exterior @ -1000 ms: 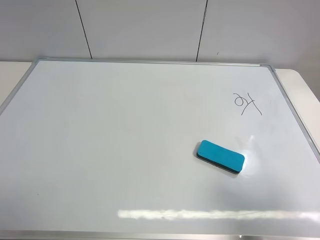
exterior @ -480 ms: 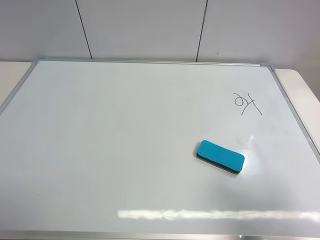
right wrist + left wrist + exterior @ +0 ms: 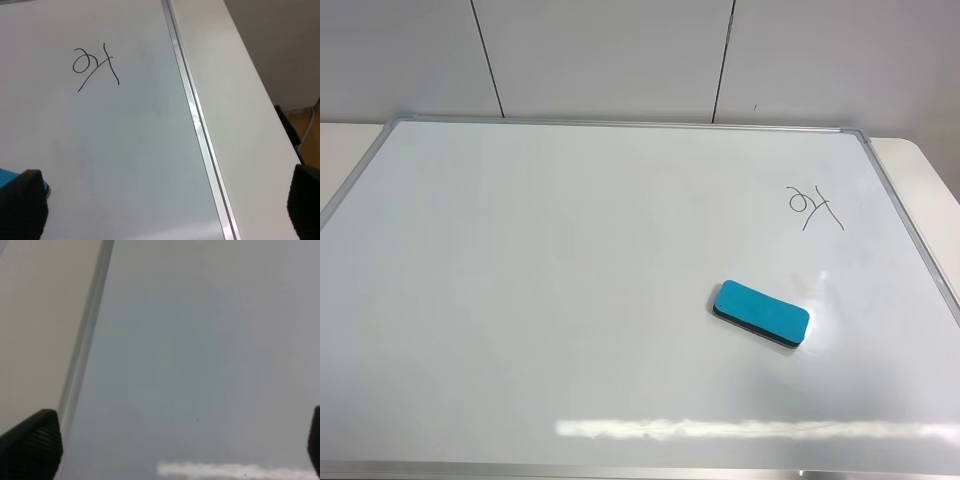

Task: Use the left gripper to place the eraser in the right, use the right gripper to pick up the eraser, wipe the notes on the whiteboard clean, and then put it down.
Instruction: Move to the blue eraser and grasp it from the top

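Observation:
The whiteboard (image 3: 570, 280) lies flat and fills most of the exterior high view. The teal eraser (image 3: 761, 314) rests on its right half, slightly angled. The black scribbled notes (image 3: 815, 208) sit beyond it, toward the board's right edge. Neither gripper shows in that view. My left gripper (image 3: 172, 445) is open over bare board beside the silver frame (image 3: 85, 340), with nothing between its fingertips (image 3: 30, 445). My right gripper (image 3: 162, 205) is open too, above the board near its right frame (image 3: 200, 130). The notes (image 3: 96, 62) lie ahead of it, and a sliver of the eraser (image 3: 6, 176) shows by one fingertip (image 3: 22, 205).
A cream table (image 3: 920, 170) surrounds the board, and a pale panelled wall (image 3: 620, 60) stands behind it. Past the table's right edge (image 3: 260, 100), the right wrist view shows floor and a dark object (image 3: 290, 125) below.

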